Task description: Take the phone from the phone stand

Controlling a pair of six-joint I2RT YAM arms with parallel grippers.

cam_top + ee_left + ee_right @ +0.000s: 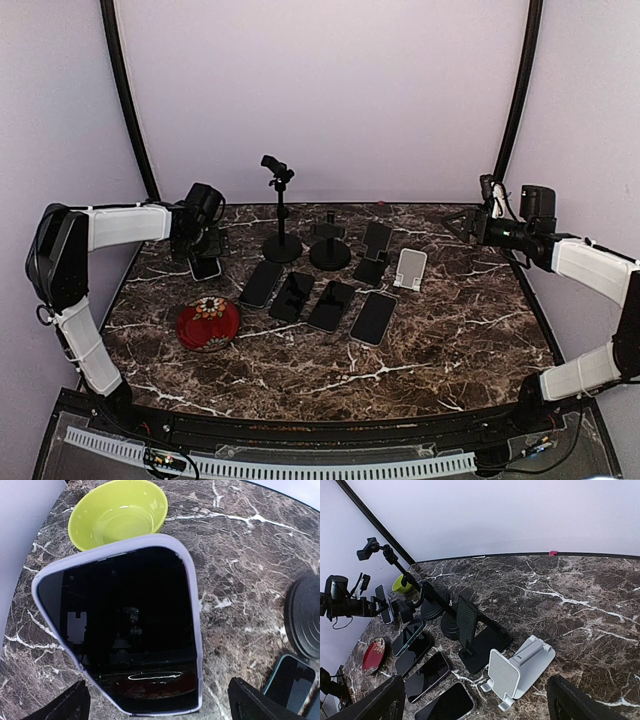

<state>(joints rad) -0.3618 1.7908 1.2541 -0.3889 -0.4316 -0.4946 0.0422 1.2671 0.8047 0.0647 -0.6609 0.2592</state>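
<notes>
My left gripper stands spread wide, fingers flanking the lavender-cased phone without touching it. The phone leans upright at the far left of the table; its stand is hidden from me. I judge this the approach: next I must close squarely on its edges, then lift clear. Beyond sits a green bowl. My right gripper, spread and empty, hangs far right.
</notes>
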